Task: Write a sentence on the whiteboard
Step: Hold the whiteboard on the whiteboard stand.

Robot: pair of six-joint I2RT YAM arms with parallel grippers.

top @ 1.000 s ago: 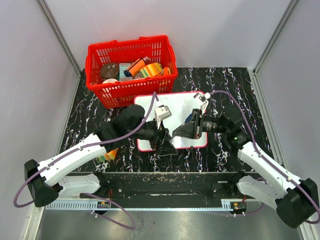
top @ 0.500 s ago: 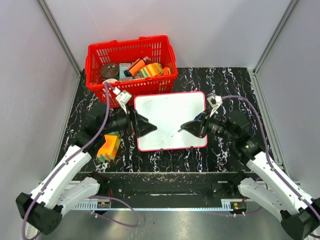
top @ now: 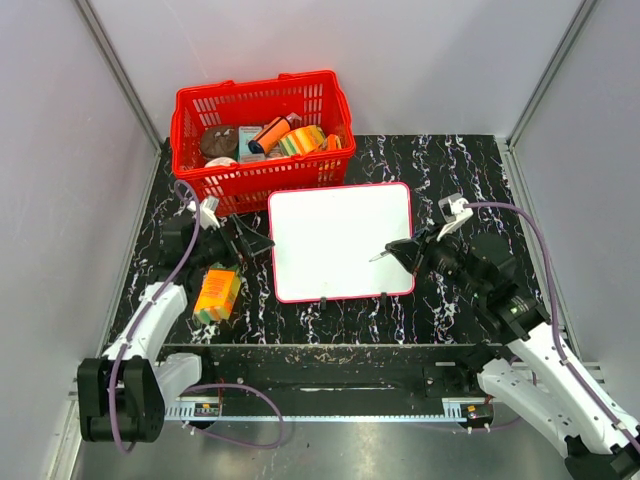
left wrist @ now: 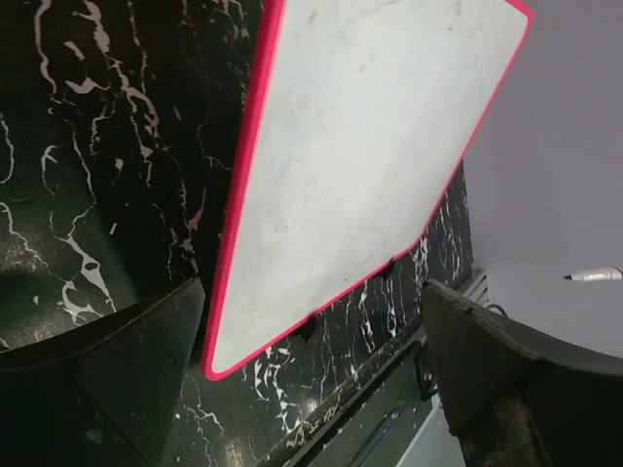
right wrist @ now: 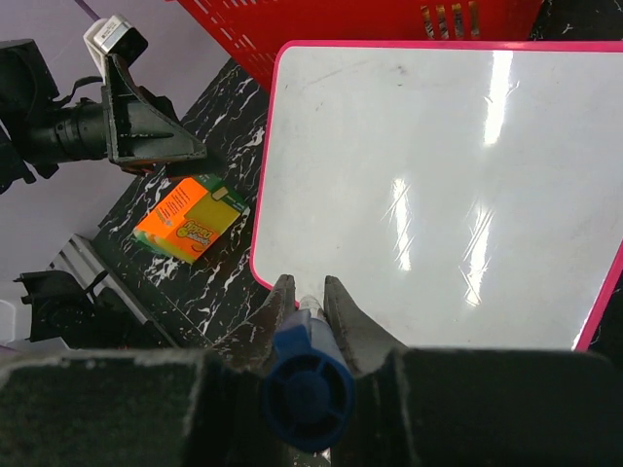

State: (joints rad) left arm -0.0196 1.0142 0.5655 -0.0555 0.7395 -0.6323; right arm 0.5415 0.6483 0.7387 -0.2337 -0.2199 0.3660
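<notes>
Right gripper (right wrist: 307, 290) is clamped narrow on a marker (right wrist: 307, 389). The blue butt end faces the wrist camera and the barrel runs forward between the two fingers (right wrist: 280, 297). From above, the gripper sits over the near-right part of the whiteboard (top: 340, 245), with the marker tip aimed left toward the board's middle. Can't tell if the tip touches the surface. Left gripper (top: 256, 242) is spread wide and holds nothing. Its dark fingers (left wrist: 117, 370) frame the wrist view at both bottom corners, with the board's long pink-red edge running between them. It is held well above the table just off the board's left edge, apart from it, jaws pointing right at the board. The whiteboard lies flat in the middle of the black marbled table (top: 470, 170), red rounded-corner frame, long side across. Its surface reads plain white with faint grey smudges and glare streaks on the right-wrist view. Two small dark clips sit at its near edge. Red basket (top: 262, 190) stands just behind the board's far-left side, filled with mixed small packs and rolls. Board-to-basket contact is unclear. Orange box (top: 216, 295) lies flat on the table left of the board's near-left corner, beside the left arm and apart from the board.
</notes>
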